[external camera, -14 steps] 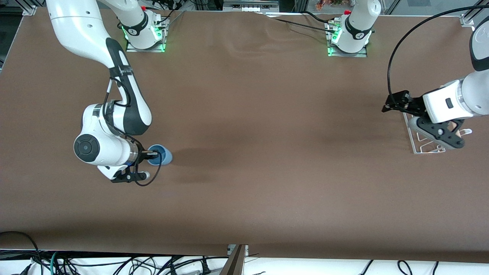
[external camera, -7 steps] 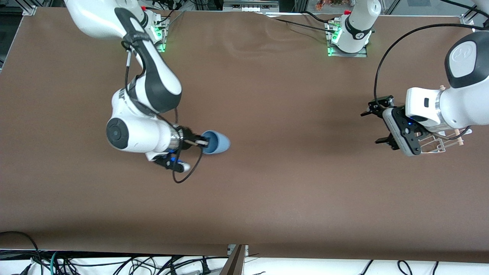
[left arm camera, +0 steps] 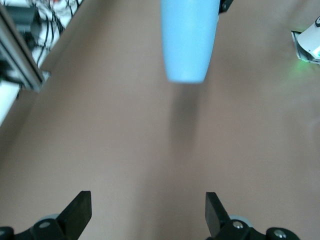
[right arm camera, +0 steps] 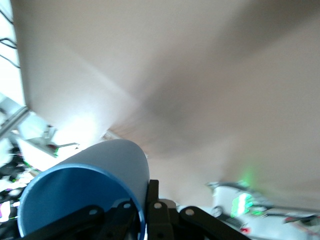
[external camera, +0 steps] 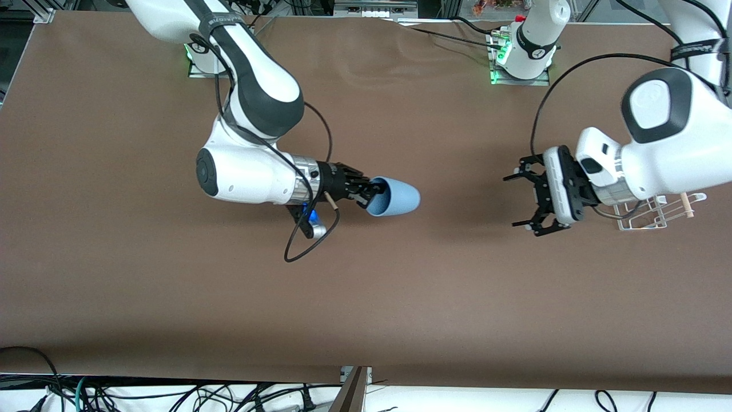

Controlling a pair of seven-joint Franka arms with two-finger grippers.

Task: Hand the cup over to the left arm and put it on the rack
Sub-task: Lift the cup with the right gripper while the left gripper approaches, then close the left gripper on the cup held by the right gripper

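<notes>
The right tool (external camera: 370, 193) is clamped on the cup (external camera: 394, 197) rim, holding it sideways above the desk (external camera: 366, 297). The left tool (external camera: 523, 200) is fully open, empty, facing the cup base beside the rack (external camera: 657, 216).

Bare table (external camera: 457, 274) between cup (external camera: 394, 198) and left hand (external camera: 529, 201); rack (external camera: 657, 214) under left arm.

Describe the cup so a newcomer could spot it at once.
Start at the brown table and follow the right arm from its base down to the right end effector, over the table's middle. Clamped there by its rim, lying sideways with its rounded base toward the open left end effector, is the cup: the only light blue thing here, small, handleless.
</notes>
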